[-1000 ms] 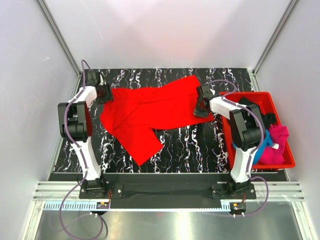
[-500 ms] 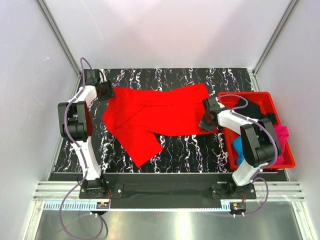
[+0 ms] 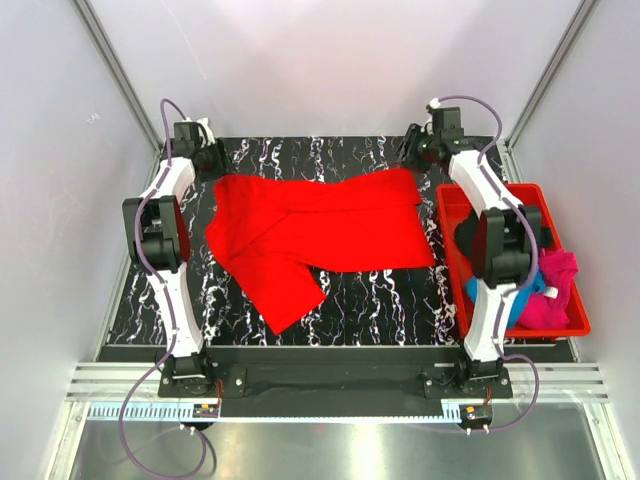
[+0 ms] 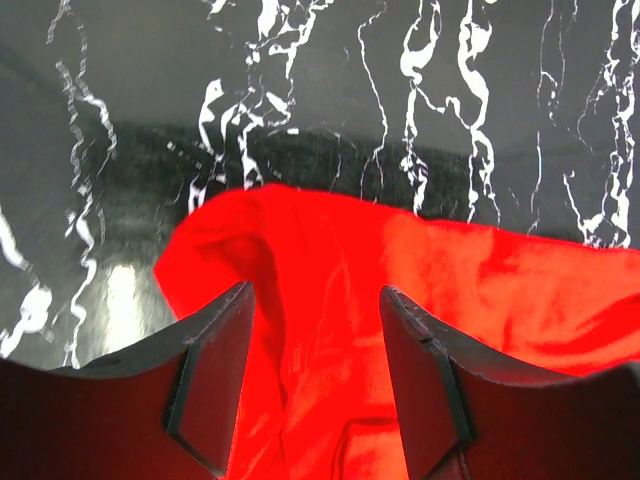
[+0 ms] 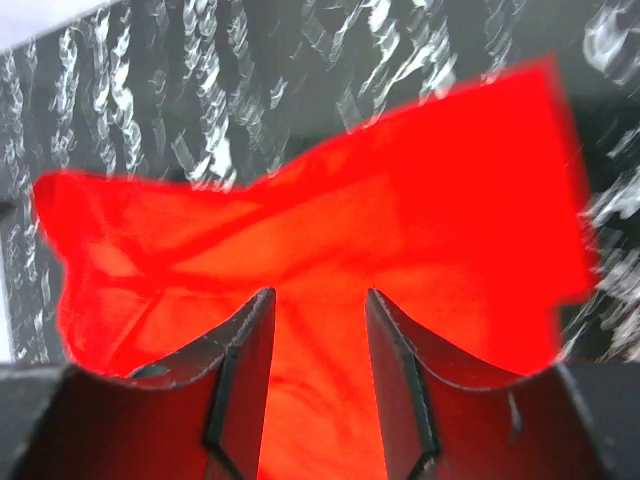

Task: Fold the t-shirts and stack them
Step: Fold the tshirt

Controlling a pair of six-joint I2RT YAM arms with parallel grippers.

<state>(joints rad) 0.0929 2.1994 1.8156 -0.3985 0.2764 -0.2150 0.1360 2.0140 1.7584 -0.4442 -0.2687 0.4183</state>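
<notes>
While the left fingers (image 4: 210,385) and right fingers (image 5: 240,390) hover spread and empty, the red t-shirt (image 3: 310,225) lies rumpled across the desk (image 3: 380,295); better to pinch far corners and drag it flat before folding.

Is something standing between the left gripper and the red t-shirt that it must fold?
Nothing visible does. The left gripper is open and faces the far left corner of the red t-shirt; only the table shows around that corner. The red bin stands away at the right side.
</notes>
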